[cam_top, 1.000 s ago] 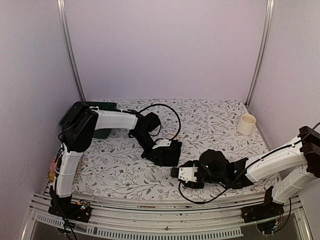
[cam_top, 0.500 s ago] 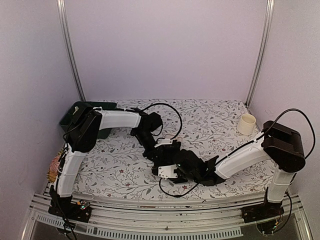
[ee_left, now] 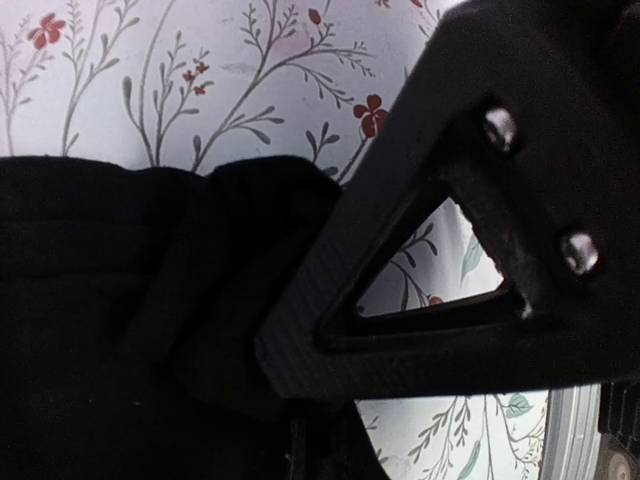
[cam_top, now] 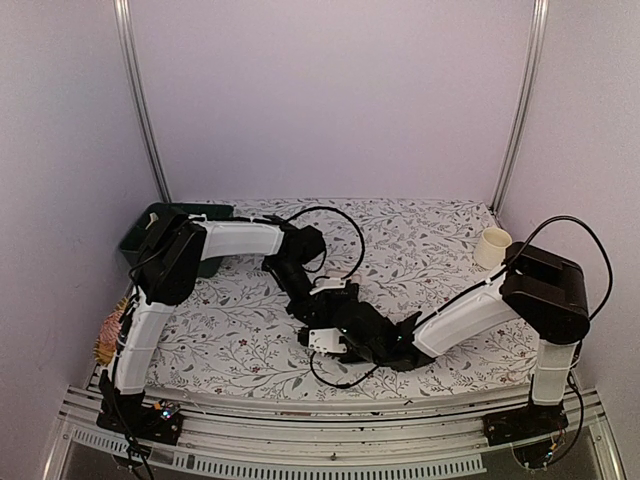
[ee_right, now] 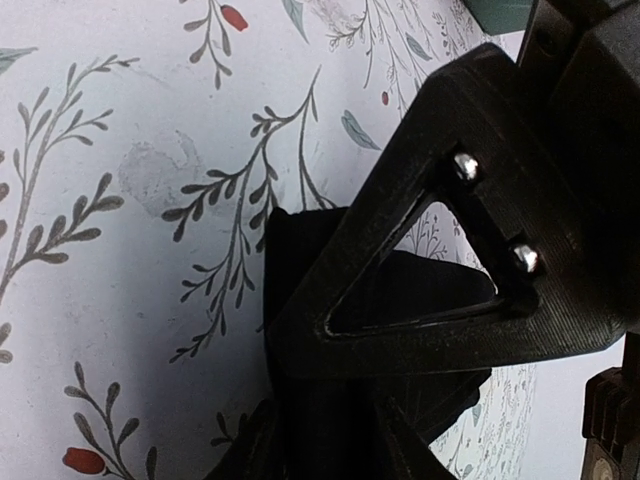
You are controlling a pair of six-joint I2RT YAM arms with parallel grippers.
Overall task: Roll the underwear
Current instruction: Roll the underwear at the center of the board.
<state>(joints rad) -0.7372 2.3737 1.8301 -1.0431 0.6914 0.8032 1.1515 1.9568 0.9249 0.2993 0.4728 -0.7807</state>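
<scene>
Right arm swung leftward to table [cam_top: 430,240] centre, right gripper [cam_top: 312,335] over black underwear [ee_left: 100,330], grip unclear, left gripper [cam_top: 322,308] just beyond, clamped tight on that underwear.

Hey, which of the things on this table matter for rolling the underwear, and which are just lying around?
For the job:
- black underwear
- left tool, shut on it
- right tool, right beside it

Just lying about:
- dark green tray, back left
- cream cup, back right
- pinkish ball, by the table's left edge
</scene>
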